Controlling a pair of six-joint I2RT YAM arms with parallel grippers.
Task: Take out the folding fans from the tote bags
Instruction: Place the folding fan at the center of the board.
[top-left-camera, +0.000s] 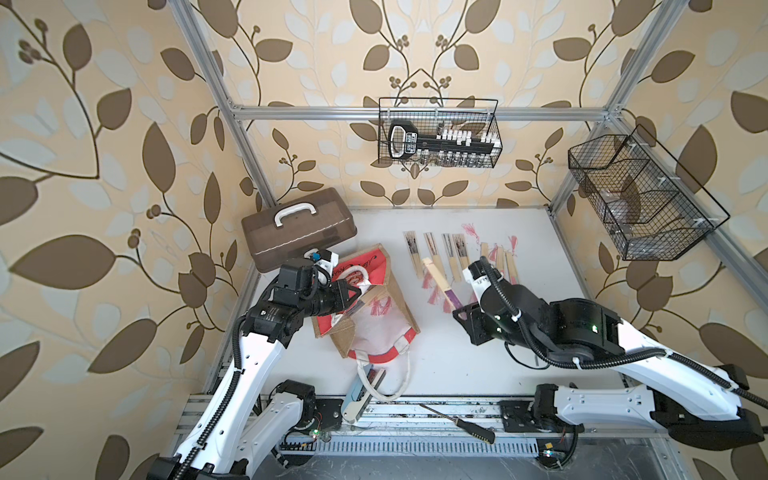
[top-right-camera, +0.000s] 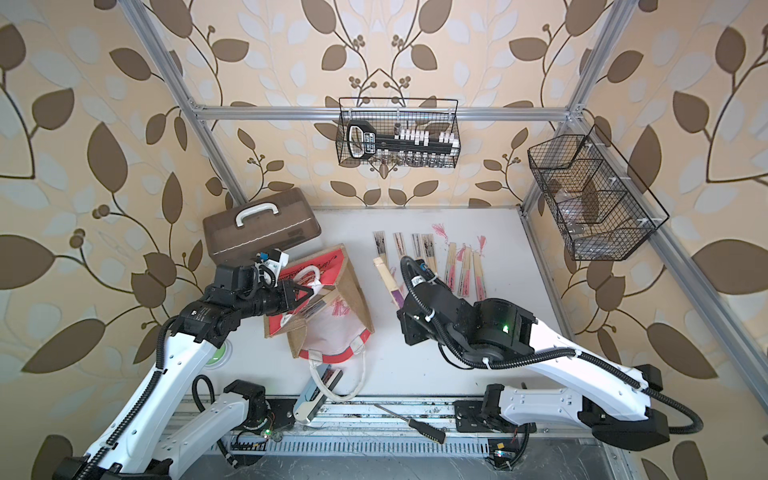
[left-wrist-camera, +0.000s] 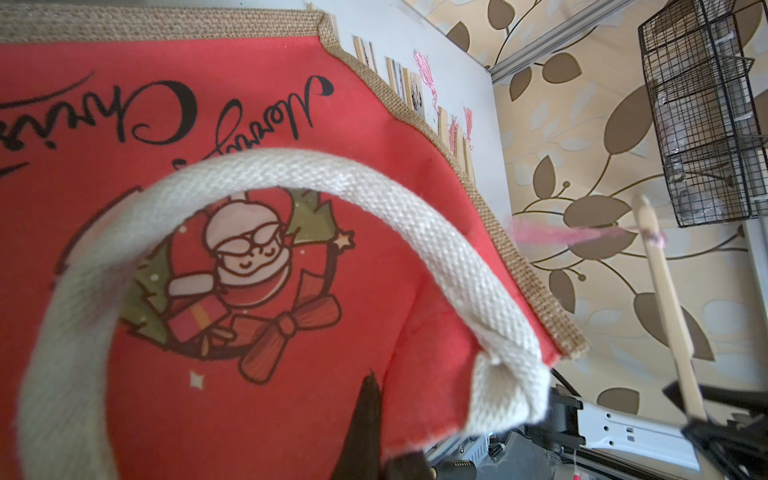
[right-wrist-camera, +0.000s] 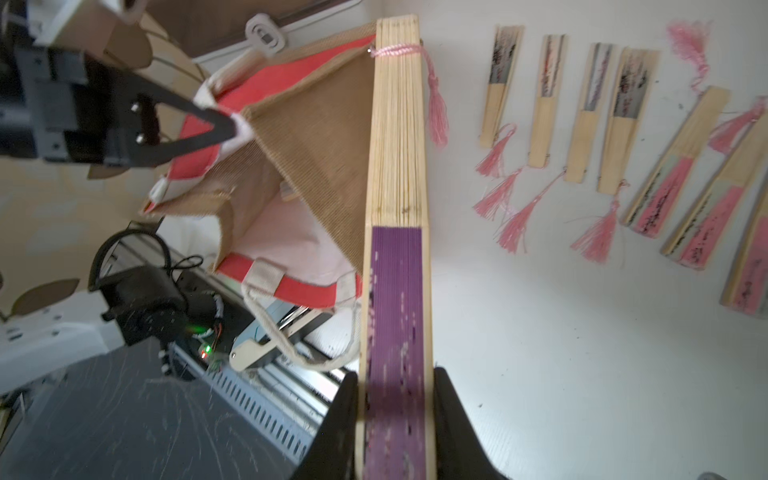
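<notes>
Nearly done: fans lie far right, my right gripper clamps a purple fan, left gripper pinches the tote bag, another fan shows inside.

On the red panel of the tote bag, black script reads "Merry Chris", cut off at the edge.
</notes>
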